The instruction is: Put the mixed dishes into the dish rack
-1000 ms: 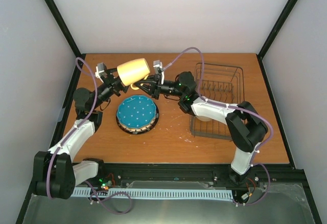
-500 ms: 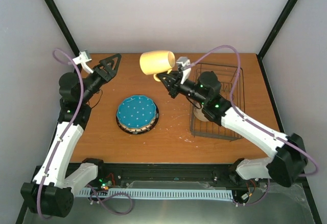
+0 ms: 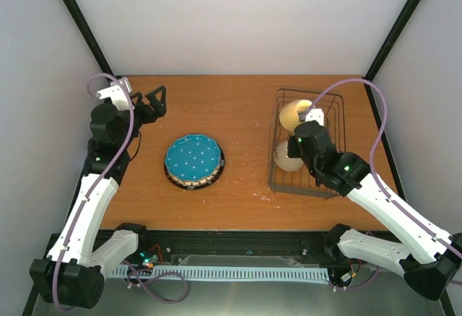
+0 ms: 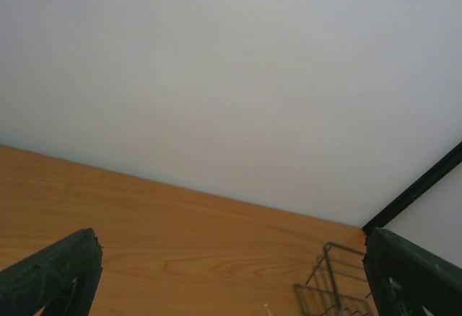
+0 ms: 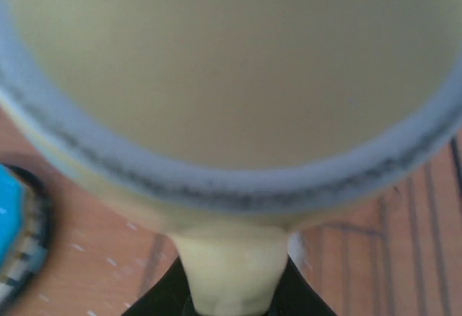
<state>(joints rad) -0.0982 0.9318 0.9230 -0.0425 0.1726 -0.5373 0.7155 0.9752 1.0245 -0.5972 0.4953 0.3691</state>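
Orange-brown wood worktop [image 3: 245, 107], scuffed with pale flecks near its middle, walled in pale grey, with black frame posts at both far corners. Dark grey wire dish rack [image 3: 328, 107] sits at the right side, its far end close to the far edge. The left wrist view catches only one corner of it. Teal dotted plate [image 3: 193, 158] lies flat left of centre, well apart from the rack, on top of a stack. A black-and-white striped rim [image 5: 16, 276] shows beneath it, but the rest of the stack is hard to separate. Yellow mug [image 3: 293, 112] hangs tipped on its side over the rack's far-left part. Its blurred mouth fills the right wrist view, and contact with the wires cannot be told. Cream bowl [image 3: 286, 158] sits in the rack's near-left part, half hidden by the right arm. Right gripper [image 3: 307, 120] is clenched on the mug's handle [image 5: 227, 273]. Left gripper [image 3: 149, 99] hangs near the far-left corner, jaws spread wide and holding nothing.
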